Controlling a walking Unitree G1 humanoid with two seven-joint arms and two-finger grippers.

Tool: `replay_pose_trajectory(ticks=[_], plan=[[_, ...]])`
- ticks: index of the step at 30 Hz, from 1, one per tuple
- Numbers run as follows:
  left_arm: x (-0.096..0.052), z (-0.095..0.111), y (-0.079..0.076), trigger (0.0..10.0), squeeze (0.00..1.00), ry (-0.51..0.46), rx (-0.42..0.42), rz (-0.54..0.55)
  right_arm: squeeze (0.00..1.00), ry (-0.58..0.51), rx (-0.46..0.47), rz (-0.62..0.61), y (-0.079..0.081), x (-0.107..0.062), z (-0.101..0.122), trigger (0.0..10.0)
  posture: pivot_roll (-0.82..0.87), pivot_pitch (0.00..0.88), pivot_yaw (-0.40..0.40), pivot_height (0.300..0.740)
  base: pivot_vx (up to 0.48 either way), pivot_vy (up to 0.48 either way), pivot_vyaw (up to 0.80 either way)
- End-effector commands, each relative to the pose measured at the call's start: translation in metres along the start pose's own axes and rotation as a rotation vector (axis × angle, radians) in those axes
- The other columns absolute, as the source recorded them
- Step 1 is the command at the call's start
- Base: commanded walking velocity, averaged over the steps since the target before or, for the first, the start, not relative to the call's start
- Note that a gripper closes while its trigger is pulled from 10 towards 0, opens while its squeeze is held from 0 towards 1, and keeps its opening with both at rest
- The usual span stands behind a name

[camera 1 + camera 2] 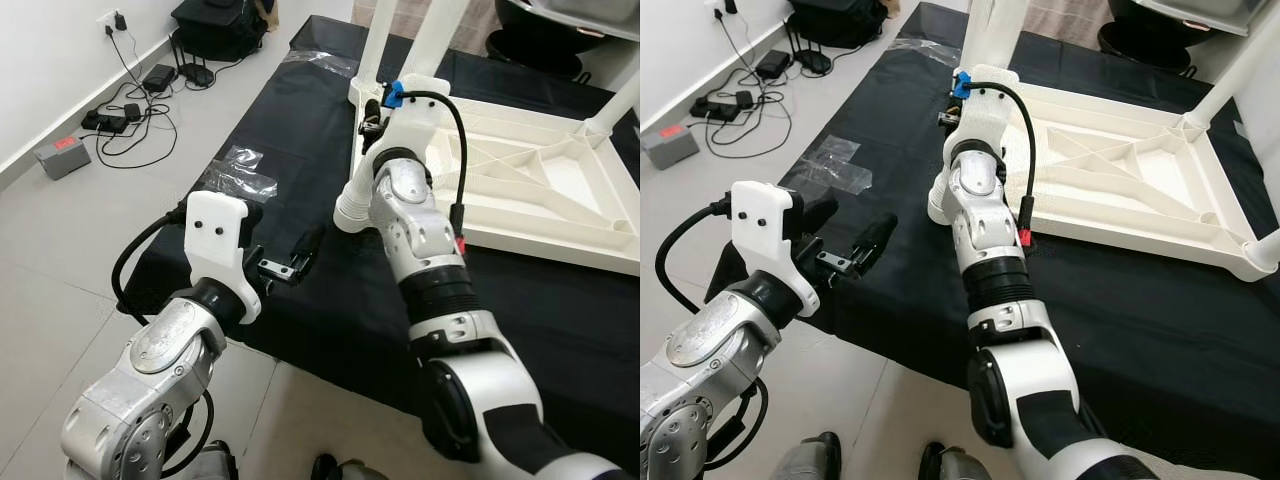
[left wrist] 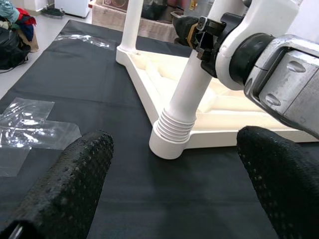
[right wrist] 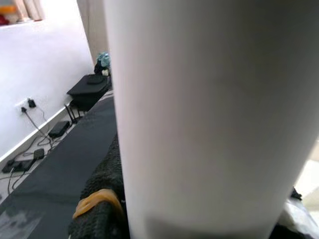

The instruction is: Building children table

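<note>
A white children's table (image 1: 560, 215) lies upside down on a black mat (image 1: 300, 130). A white leg (image 2: 192, 84) with a ribbed end (image 1: 352, 211) stands tilted at the table's near left corner, its end resting on the mat. My right gripper (image 1: 372, 118) is shut on this leg partway up; in the right wrist view the leg (image 3: 194, 114) is very close, beside a black finger (image 3: 99, 211). My left gripper (image 1: 290, 262) hovers open over the mat, left of the leg, with nothing between its fingers (image 2: 75, 184).
Another leg (image 1: 372, 45) stands upright at the table's far left corner, and two more (image 1: 615, 105) at the right. Strips of clear tape (image 1: 235, 175) lie on the mat. Cables and chargers (image 1: 120, 120), a grey box (image 1: 62, 155) and a black bag (image 1: 215, 25) are on the floor at the left.
</note>
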State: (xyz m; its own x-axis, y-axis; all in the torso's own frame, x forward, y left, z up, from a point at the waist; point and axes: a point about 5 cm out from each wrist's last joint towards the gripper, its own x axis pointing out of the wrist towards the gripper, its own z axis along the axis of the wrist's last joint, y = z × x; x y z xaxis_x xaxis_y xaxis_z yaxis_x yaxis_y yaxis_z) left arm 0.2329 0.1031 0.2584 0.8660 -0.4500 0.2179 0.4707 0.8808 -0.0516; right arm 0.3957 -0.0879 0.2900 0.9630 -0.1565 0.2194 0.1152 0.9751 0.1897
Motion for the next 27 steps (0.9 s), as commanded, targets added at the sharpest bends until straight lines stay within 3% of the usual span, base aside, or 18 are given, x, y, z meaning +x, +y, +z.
replay_pose_trajectory(ticks=[1, 11, 13, 16, 20, 25, 27], plan=[[-0.001, 0.0, 0.0, 10.0, 0.0, 0.0, 0.011, -0.008, 0.0, 0.131, -0.06, -0.147, -0.026, -0.007, -0.039, 10.0, 0.05, 0.288, -0.152, 0.74, 0.0, 0.0, 0.0], [-0.001, 0.001, 0.001, 10.0, 0.0, -0.001, 0.017, -0.006, 0.0, 0.07, -0.105, -0.2, -0.022, -0.019, -0.04, 10.0, 0.05, 0.292, -0.152, 0.74, 0.0, 0.0, 0.0], [-0.001, 0.002, 0.002, 10.0, 0.0, -0.002, 0.019, -0.003, 0.0, 0.014, -0.155, -0.168, -0.009, -0.03, -0.041, 10.0, 0.05, 0.294, -0.154, 0.74, 0.0, 0.0, 0.0], [-0.001, 0.002, 0.002, 10.0, 0.0, -0.002, 0.019, -0.003, 0.0, 0.014, -0.155, -0.168, -0.009, -0.03, -0.041, 10.0, 0.05, 0.294, -0.154, 0.74, 0.0, 0.0, 0.0], [0.0, 0.004, 0.002, 10.0, 0.0, -0.01, 0.023, 0.0, 0.0, 0.023, -0.176, -0.157, 0.002, -0.043, -0.05, 10.0, 0.05, 0.293, -0.16, 0.74, 0.0, 0.0, 0.0], [0.0, 0.005, 0.003, 10.0, 0.0, -0.017, 0.028, 0.006, 0.0, 0.029, -0.32, -0.176, 0.007, -0.045, -0.054, 10.0, 0.05, 0.292, -0.165, 0.74, 0.0, 0.0, 0.0], [0.0, 0.006, 0.004, 10.0, 0.0, -0.022, 0.028, 0.01, 0.0, 0.087, -0.366, -0.187, 0.009, -0.043, -0.061, 10.0, 0.05, 0.291, -0.17, 0.74, 0.0, 0.0, 0.0]])
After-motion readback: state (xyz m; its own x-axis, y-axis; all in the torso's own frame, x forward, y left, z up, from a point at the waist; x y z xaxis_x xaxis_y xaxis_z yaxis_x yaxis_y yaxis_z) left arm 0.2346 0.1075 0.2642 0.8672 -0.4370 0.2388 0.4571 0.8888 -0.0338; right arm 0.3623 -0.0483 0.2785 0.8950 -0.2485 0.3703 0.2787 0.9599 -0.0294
